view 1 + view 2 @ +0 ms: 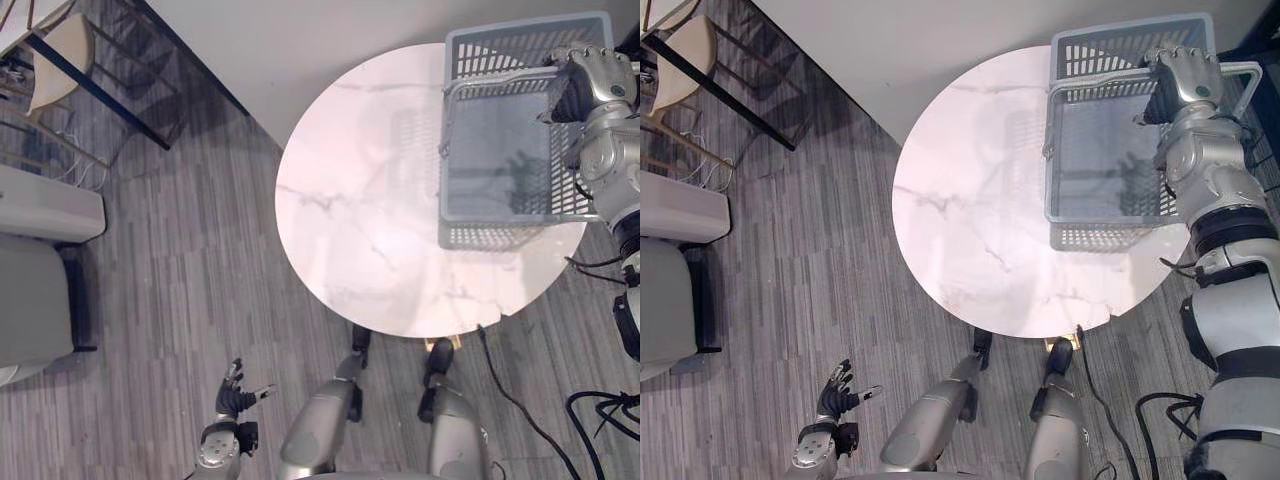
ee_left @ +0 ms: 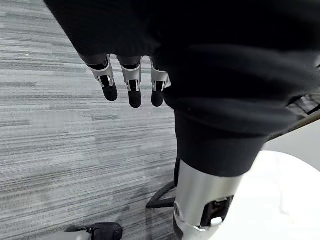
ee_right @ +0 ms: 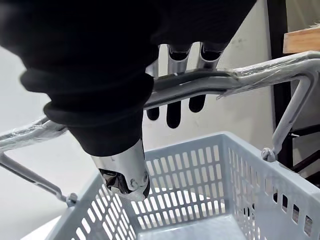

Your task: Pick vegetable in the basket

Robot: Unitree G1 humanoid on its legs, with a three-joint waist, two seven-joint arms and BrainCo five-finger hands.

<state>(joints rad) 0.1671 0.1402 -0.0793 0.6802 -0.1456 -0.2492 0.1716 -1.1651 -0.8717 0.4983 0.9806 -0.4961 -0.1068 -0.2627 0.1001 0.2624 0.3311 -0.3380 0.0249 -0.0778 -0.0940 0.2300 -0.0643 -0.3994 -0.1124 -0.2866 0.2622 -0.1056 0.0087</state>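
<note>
Gripping basket (image 1: 500,237) by handle (image 3: 210,80), right hand (image 1: 592,72) above table (image 1: 350,200); left hand (image 1: 238,400) slack, uncurled.

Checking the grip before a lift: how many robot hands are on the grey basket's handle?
1: the right hand curls round the handle of the grey slatted plastic basket on the round white marble table. The left hand hangs low over the grey plank floor.
</note>
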